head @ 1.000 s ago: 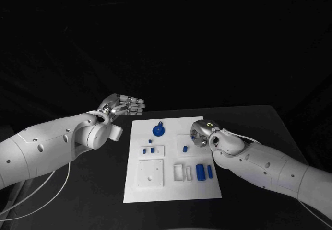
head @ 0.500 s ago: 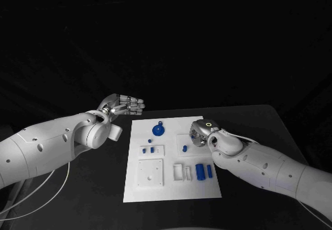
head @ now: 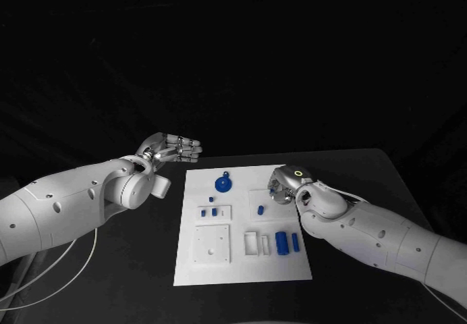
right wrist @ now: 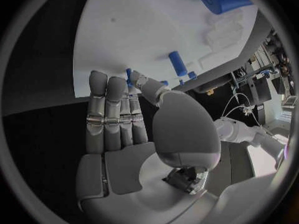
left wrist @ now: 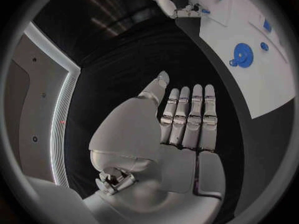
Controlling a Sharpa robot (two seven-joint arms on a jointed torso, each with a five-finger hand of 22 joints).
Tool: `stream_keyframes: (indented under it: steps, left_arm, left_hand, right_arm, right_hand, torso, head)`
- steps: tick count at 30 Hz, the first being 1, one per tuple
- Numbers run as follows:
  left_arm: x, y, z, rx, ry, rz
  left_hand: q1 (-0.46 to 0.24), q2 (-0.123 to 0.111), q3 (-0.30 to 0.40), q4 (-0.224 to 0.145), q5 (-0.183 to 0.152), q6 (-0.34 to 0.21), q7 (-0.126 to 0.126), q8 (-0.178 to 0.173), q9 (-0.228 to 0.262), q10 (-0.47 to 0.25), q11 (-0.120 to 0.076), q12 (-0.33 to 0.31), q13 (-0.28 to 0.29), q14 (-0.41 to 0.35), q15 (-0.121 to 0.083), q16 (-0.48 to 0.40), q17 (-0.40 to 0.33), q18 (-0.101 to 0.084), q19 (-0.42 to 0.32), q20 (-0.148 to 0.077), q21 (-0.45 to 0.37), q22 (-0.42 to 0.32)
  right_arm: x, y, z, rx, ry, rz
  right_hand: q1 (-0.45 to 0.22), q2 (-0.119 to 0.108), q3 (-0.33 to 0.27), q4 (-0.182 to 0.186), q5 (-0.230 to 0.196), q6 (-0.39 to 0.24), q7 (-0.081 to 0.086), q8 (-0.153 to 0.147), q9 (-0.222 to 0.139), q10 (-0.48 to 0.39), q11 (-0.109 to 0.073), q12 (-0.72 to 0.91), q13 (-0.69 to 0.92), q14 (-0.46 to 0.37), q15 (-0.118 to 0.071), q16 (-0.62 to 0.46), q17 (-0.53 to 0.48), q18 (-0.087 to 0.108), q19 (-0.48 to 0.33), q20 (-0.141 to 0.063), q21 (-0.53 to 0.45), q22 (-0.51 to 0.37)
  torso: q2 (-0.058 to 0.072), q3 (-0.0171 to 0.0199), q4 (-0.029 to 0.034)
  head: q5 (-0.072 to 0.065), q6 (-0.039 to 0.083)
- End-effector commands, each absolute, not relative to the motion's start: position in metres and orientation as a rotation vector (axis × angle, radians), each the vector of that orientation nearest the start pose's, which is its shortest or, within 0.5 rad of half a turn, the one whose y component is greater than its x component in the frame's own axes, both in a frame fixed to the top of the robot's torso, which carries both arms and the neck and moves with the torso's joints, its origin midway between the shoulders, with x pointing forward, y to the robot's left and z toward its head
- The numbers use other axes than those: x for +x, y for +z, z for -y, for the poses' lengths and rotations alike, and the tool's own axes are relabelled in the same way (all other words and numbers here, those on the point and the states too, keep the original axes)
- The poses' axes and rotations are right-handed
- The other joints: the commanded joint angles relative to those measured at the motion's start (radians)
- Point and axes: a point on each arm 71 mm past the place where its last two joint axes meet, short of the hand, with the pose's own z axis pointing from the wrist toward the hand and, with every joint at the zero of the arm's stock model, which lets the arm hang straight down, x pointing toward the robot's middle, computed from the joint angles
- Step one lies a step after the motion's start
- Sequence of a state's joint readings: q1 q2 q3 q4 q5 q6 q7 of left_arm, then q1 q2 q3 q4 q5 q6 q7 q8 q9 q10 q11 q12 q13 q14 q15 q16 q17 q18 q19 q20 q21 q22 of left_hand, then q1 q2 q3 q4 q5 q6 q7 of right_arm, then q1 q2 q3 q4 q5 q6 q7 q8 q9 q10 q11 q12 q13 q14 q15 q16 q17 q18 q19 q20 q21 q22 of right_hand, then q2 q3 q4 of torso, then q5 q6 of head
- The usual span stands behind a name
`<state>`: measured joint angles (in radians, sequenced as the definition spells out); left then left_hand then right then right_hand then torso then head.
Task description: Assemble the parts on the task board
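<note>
Since the earlier frame, both silver hands have shifted slightly, the right one above the white rectangular task board (head: 243, 266) at its right edge, fingers extended together, holding nothing. Left silver hand (head: 173, 148) hovers beyond the board's upper left corner, flat and empty. Matte black table (head: 360, 169); dark surroundings. One blue gear-shaped part (head: 224, 183) near the board's far edge; two blue cylinders (head: 281, 241) near its front.

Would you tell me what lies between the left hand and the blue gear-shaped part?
In the head view, only bare black table and bare task board separate the left hand from the blue gear-shaped part.
</note>
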<state>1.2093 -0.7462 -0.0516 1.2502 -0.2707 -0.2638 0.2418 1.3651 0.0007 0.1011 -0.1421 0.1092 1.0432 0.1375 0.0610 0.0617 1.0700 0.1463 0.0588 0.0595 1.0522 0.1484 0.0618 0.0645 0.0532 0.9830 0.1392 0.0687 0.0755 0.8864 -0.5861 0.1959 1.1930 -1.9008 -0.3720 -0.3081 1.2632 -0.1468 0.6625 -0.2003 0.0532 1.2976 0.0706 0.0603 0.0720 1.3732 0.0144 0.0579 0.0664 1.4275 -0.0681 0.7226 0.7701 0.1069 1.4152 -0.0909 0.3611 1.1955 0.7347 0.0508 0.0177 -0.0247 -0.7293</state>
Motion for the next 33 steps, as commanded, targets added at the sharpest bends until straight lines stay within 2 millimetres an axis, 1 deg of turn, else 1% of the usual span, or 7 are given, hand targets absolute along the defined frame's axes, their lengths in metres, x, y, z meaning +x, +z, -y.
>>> stream_keyframes:
  steps: [1,12,19,23,26,29,33]
  left_arm:
    - [0.536,-0.199,-0.239,-0.93,-1.27,-1.572]
    - [0.539,-0.2,-0.243,-0.937,-1.254,-1.57]
    - [0.54,-0.2,-0.242,-0.937,-1.248,-1.562]
    - [0.541,-0.199,-0.239,-0.937,-1.245,-1.554]
    - [0.542,-0.199,-0.236,-0.938,-1.244,-1.549]
    - [0.545,-0.2,-0.233,-0.946,-1.245,-1.543]
    - [0.547,-0.201,-0.228,-0.954,-1.247,-1.537]
  left_hand:
    - [0.003,0.012,-0.007,-0.001,-0.005,-0.003,0.007,0.001,0.0,-0.006,0.004,0.0,0.0,0.0,0.006,-0.001,0.0,0.018,0.004,0.002,0.005,-0.001]
    - [0.003,0.012,-0.007,-0.001,-0.005,-0.003,0.007,0.001,0.0,-0.006,0.004,0.0,0.0,0.0,0.006,-0.001,0.0,0.018,0.004,0.002,0.005,-0.001]
    - [0.004,0.012,-0.009,0.0,-0.005,-0.004,0.007,0.001,0.0,-0.007,0.004,0.0,0.0,0.0,0.006,-0.001,0.0,0.019,0.005,0.002,0.006,-0.001]
    - [0.004,0.013,-0.009,0.001,-0.004,-0.004,0.007,0.001,0.0,-0.005,0.003,0.0,0.0,0.002,0.005,0.0,0.0,0.019,0.007,0.002,0.006,-0.001]
    - [0.004,0.016,-0.008,0.002,-0.003,-0.003,0.007,0.001,0.0,-0.004,0.003,0.0,0.0,0.002,0.005,0.0,0.0,0.02,0.008,0.001,0.007,-0.001]
    - [0.004,0.017,-0.007,0.002,-0.003,-0.004,0.007,0.001,0.0,-0.003,0.003,0.0,0.0,0.003,0.005,0.0,0.0,0.02,0.009,0.001,0.007,-0.001]
    - [0.004,0.017,-0.007,0.002,-0.003,-0.004,0.007,0.001,0.0,-0.003,0.003,0.0,0.0,0.003,0.005,0.0,0.0,0.02,0.009,0.001,0.007,-0.001]
  right_arm:
    - [0.505,-0.275,0.179,-0.078,0.365,-1.616]
    - [0.502,-0.245,0.175,-0.029,0.469,-1.609]
    - [0.486,-0.233,0.149,-0.058,0.582,-1.587]
    - [0.474,-0.232,0.132,-0.091,0.632,-1.576]
    - [0.468,-0.236,0.123,-0.113,0.653,-1.575]
    - [0.46,-0.244,0.111,-0.144,0.671,-1.585]
    - [0.449,-0.259,0.096,-0.194,0.681,-1.606]
  right_hand:
    - [0.0,0.014,-0.007,-0.004,-0.001,0.008,0.001,0.004,0.0,0.007,0.001,0.002,-0.004,0.008,0.0,-0.005,0.002,0.006,0.009,0.0,-0.007,0.003]
    - [0.001,0.026,-0.026,-0.012,-0.002,0.006,0.002,0.004,0.0,0.004,0.001,0.002,-0.004,0.007,0.001,-0.013,0.012,0.008,0.011,0.001,-0.026,0.018]
    - [0.001,0.03,-0.03,-0.015,-0.002,0.005,0.002,0.004,0.0,0.003,0.002,0.002,-0.004,0.008,0.001,-0.015,0.014,0.01,0.014,0.002,-0.031,0.023]
    - [0.001,0.03,-0.03,-0.015,-0.002,0.005,0.002,0.004,0.0,0.003,0.002,0.002,-0.004,0.008,0.001,-0.015,0.014,0.01,0.014,0.002,-0.031,0.023]
    - [0.001,0.03,-0.03,-0.015,-0.002,0.005,0.002,0.004,0.0,0.003,0.002,0.002,-0.004,0.008,0.001,-0.015,0.014,0.01,0.014,0.002,-0.031,0.023]
    - [0.002,0.031,-0.031,-0.018,-0.002,0.005,0.002,0.004,0.0,0.003,0.002,0.002,-0.004,0.008,0.001,-0.016,0.015,0.01,0.014,0.002,-0.034,0.026]
    - [0.001,0.031,-0.031,-0.019,-0.002,0.006,0.001,0.004,0.0,0.003,0.002,0.002,-0.004,0.009,0.001,-0.017,0.015,0.01,0.016,0.002,-0.036,0.028]
  torso:
    - [0.0,-0.0007,-0.0005]
    - [0.0,-0.0013,-0.0003]
    - [-0.001,-0.0008,0.0008]
    - [-0.002,-0.0035,0.0007]
    - [-0.002,-0.0045,0.0017]
    - [-0.001,-0.0039,0.0038]
    - [0.0,-0.003,0.0036]
  head:
    - [0.001,0.003]
    - [0.015,0.006]
    - [0.052,0.004]
    - [0.086,-0.002]
    - [0.101,-0.005]
    - [0.128,-0.017]
    - [0.153,-0.028]
